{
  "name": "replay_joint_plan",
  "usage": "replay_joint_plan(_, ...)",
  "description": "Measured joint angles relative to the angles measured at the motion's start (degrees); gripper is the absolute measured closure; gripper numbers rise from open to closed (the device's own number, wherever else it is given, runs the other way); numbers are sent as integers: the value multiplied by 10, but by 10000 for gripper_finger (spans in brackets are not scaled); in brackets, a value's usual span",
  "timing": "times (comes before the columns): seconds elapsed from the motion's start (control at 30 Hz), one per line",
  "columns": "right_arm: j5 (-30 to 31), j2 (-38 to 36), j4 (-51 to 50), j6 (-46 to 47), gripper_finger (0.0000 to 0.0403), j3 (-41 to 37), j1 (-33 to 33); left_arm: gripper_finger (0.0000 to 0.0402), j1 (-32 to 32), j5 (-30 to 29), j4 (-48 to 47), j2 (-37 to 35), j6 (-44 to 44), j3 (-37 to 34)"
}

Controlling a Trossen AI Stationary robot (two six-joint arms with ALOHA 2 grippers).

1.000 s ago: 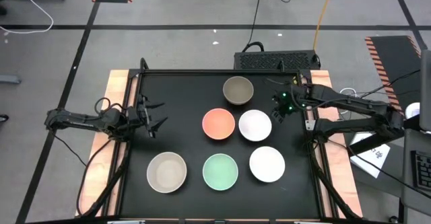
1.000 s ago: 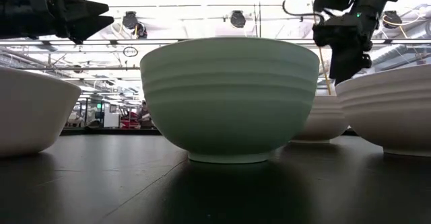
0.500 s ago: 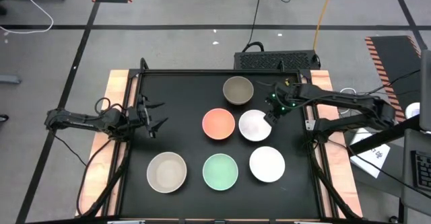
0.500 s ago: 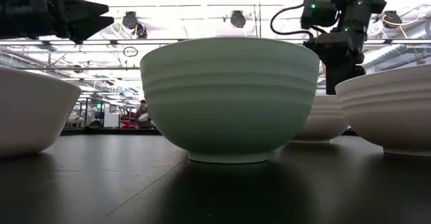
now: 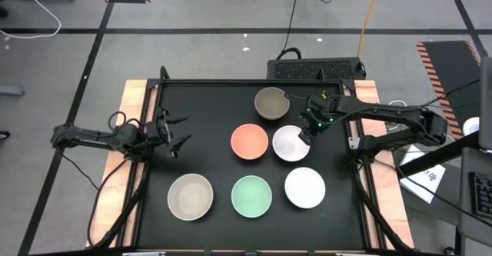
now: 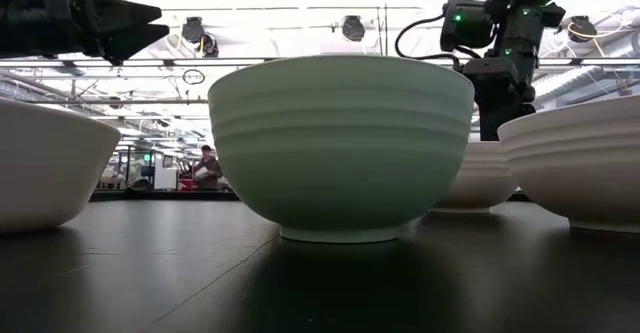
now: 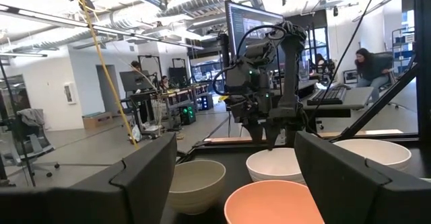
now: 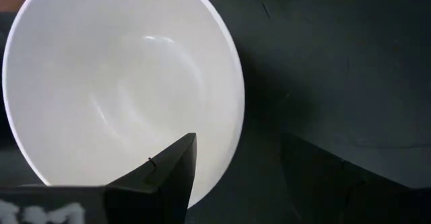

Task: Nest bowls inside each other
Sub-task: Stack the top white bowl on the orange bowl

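Observation:
Six bowls rest on their bases on the black table: dark grey-brown (image 5: 271, 103), salmon-orange (image 5: 250, 142), white (image 5: 290, 143), a second white (image 5: 305, 187), mint green (image 5: 251, 196) and beige-grey (image 5: 191, 196). My right gripper (image 5: 305, 134) is open above the right rim of the far white bowl (image 8: 121, 89). In the right wrist view (image 8: 239, 143), one finger is over the bowl's inside and the other over the bare table outside the rim. No touch shows. My left gripper (image 5: 181, 131) waits open above the table's left side, facing the bowls.
The salmon bowl (image 7: 273, 200) stands close beside the white bowl (image 7: 276, 165) on its left. The dark bowl (image 7: 195, 183) stands just beyond them, toward the far edge. A raised black frame (image 5: 138, 94) edges the table. Bare black surface (image 5: 200, 144) lies between my left gripper and the bowls.
My right gripper has moved from the table's right side toward the left and a little toward the near edge. It has come down over the right rim of the far white bowl. The bowls have stayed in place.

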Motion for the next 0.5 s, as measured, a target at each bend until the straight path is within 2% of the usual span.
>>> replay_joint_plan(0.5, 0, 42, 11, -16, 200, 0, 0, 96, 0, 3, -2, 0, -1, 0)
